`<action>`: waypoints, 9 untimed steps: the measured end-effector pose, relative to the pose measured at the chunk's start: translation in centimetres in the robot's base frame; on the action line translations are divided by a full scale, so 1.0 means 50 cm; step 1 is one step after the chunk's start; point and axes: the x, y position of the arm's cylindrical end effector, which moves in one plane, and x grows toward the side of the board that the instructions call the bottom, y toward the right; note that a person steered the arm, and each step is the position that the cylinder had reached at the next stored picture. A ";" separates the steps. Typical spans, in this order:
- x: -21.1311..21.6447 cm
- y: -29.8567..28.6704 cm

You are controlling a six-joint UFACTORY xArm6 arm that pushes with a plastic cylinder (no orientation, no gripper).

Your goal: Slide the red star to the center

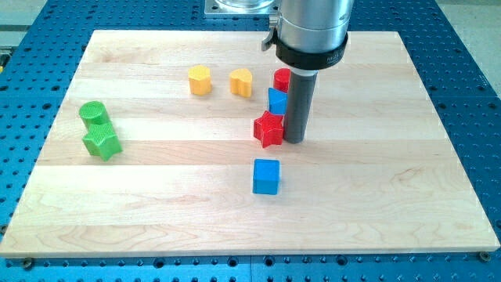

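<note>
Near the middle of the wooden table (376,196), slightly toward the view's top, the red star (268,129) lies flat with my tip (294,140) just beside it on the view's right, touching it or nearly so; the exact contact cannot be made out. The dark rod rises straight up from there into the grey arm housing (313,31) at the view's top. This end effector is a plain rod with nothing to open or close, and it grasps nothing.

Directly above the red star in the view, a blue block (276,100) sits just beside the rod's left edge, its shape partly hidden. Behind that, a red cylinder (281,79) stands close to the rod, also partly covered. Below the red star, apart from it, a blue cube (266,176) rests alone.

Toward the view's top, left of the rod, two yellow blocks sit near each other: a yellow hexagon-like block (200,80) and a yellow heart-like block (241,82). Far on the view's left, a green cylinder (93,114) touches a green star (102,142) just below it.
</note>
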 end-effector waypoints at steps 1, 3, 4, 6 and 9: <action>0.030 -0.022; 0.030 -0.076; 0.040 -0.084; 0.058 -0.103; 0.082 0.042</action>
